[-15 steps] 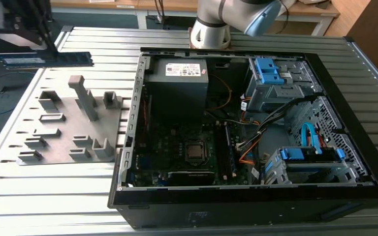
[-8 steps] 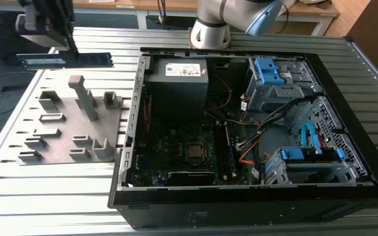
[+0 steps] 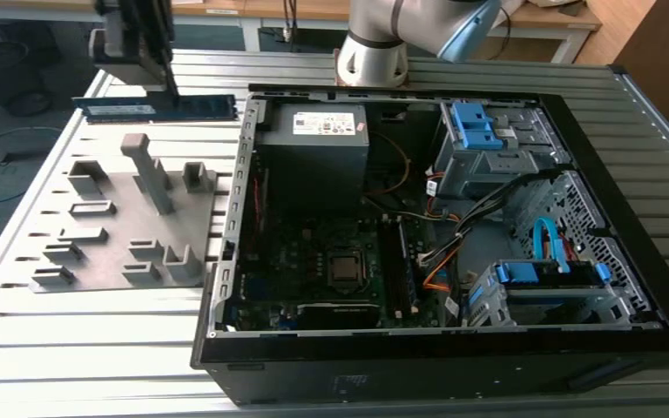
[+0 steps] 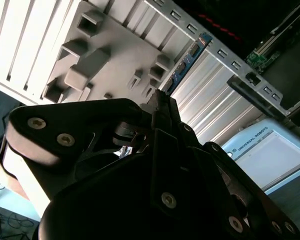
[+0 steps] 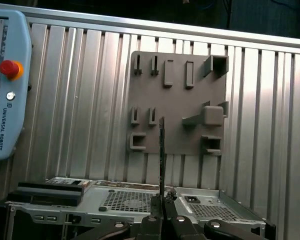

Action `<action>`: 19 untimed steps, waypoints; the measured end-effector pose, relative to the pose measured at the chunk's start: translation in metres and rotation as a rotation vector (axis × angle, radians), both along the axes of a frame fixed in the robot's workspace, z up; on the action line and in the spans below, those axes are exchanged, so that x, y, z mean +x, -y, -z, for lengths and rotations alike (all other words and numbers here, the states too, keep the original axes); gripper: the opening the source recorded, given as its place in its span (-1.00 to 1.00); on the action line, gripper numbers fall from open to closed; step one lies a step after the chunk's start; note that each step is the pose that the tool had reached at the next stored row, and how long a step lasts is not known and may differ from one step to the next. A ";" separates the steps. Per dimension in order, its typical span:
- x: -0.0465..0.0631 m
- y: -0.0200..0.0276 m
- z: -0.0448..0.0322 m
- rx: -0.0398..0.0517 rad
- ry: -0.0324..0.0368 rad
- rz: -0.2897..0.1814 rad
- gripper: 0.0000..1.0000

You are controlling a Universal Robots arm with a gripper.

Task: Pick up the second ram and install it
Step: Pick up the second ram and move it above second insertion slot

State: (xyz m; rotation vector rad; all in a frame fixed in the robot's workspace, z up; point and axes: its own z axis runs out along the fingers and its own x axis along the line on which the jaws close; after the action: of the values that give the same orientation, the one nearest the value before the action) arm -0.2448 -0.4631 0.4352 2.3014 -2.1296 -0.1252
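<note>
In the exterior view my gripper (image 3: 170,92) hangs at the far left, shut on the second ram (image 3: 154,108). The ram is a long dark blue stick held level, above the ribbed table, just beyond the grey fixture (image 3: 125,218). It is outside the open computer case (image 3: 239,200), on the exterior view's left. In the first wrist view the ram (image 5: 161,150) shows edge-on as a thin dark strip rising from my gripper (image 5: 162,202). In the second wrist view the ram (image 4: 188,62) runs out from my gripper (image 4: 162,100) as a blue strip. The motherboard's long black memory slots (image 3: 399,261) lie beside the processor socket (image 3: 344,266).
The grey fixture with upright posts (image 5: 177,100) lies on the table next to the case. The arm's base (image 3: 372,52) stands behind the case. A teach pendant (image 5: 5,85) rests on the table. Cables and blue drive brackets (image 3: 474,126) fill the case's right half.
</note>
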 end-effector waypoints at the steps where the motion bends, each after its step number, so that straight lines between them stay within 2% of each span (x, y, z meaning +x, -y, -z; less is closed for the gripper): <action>1: 0.004 0.0000 0.0001 0.0001 -0.0004 0.000 -0.74; 19: 0.074 -0.0001 0.0009 -0.0001 -0.0064 0.000 -0.74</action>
State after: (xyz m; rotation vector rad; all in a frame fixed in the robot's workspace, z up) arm -0.1710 -0.4630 0.4344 2.2977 -2.1266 -0.1324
